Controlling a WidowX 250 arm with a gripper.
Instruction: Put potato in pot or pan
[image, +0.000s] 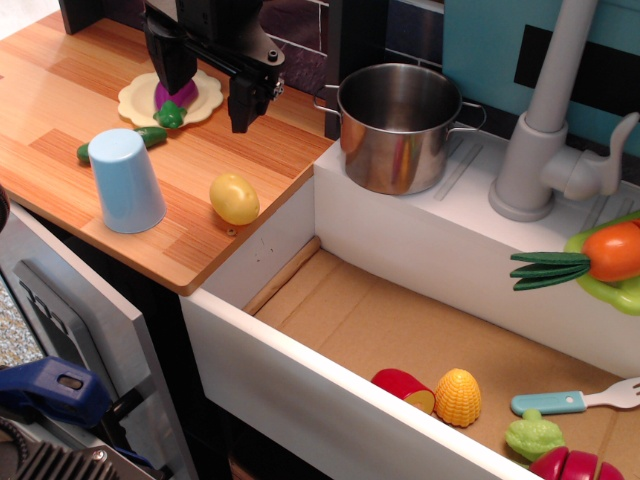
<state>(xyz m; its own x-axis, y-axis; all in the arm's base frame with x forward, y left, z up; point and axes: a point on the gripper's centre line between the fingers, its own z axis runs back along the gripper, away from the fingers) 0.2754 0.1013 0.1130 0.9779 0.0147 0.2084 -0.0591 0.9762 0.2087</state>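
Note:
The potato (234, 198) is a smooth pale-yellow egg shape lying on the wooden counter (60, 90) near its front right corner. The pot (398, 125) is a shiny steel cylinder with two side handles, standing empty on the white ledge behind the sink. My gripper (207, 92) is black, open and empty, hanging above the counter behind the potato and left of the pot. Its left finger stands in front of a pale plate (172, 97) with a purple eggplant (174, 95) on it.
An upturned blue cup (127, 180) stands left of the potato, with a green pickle (143, 139) behind it. The sink basin (400, 320) holds a corn piece (457, 397), other toy foods and a fork (580, 398). A grey faucet (550, 120) and a carrot (600, 255) are at right.

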